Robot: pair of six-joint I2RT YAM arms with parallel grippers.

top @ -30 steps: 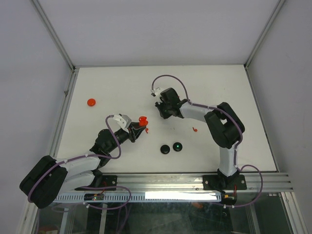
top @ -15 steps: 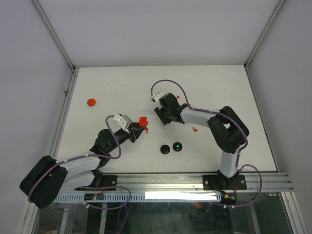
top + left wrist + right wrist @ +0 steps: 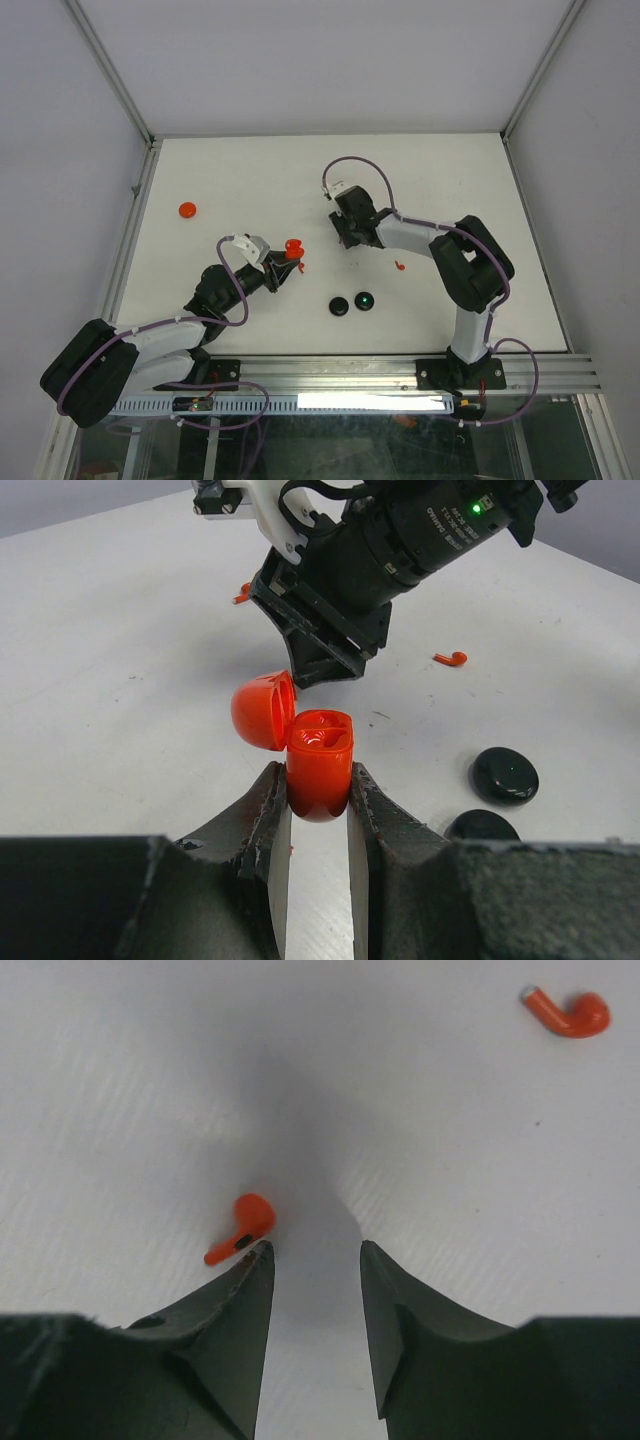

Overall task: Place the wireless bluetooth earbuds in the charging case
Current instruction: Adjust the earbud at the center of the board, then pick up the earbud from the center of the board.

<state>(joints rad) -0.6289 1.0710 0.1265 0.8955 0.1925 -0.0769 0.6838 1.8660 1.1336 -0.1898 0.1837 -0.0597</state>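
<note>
My right claw (image 3: 312,1250) stands partly open over the white table (image 3: 150,1080), nothing between its fingers. One red earbud (image 3: 243,1226) lies just outside the fingertip on the left of my wrist view, not in the gap, and a second red earbud (image 3: 570,1012) lies well apart. My left claw (image 3: 318,780) grips the red charging case (image 3: 320,765), upright, its lid (image 3: 262,710) hinged open.

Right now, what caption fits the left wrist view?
Left gripper grips an open red case, lid hinged aside, right arm beyond.
</note>
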